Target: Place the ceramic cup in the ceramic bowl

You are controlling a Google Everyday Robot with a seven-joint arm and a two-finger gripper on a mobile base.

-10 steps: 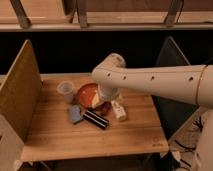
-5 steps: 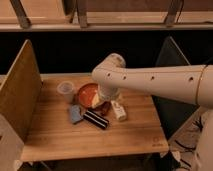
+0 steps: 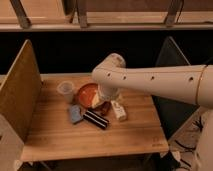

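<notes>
The ceramic cup [image 3: 65, 90] is small, pale and round, and stands upright on the wooden table [image 3: 60, 137], just left of the ceramic bowl. The ceramic bowl [image 3: 86, 94] is wide and shallow, orange-red inside, and its right side is hidden by my arm. My white arm reaches in from the right and bends down over the bowl's right edge. My gripper [image 3: 103, 106] hangs at the bowl's front right rim, well to the right of the cup and apart from it.
A blue flat item [image 3: 75, 114], a dark striped packet [image 3: 96, 119] and a white rectangular bottle-like item [image 3: 119, 110] lie in front of the bowl. A tall wooden panel [image 3: 19, 92] walls the table's left side. A dark panel [image 3: 172, 65] stands at the right.
</notes>
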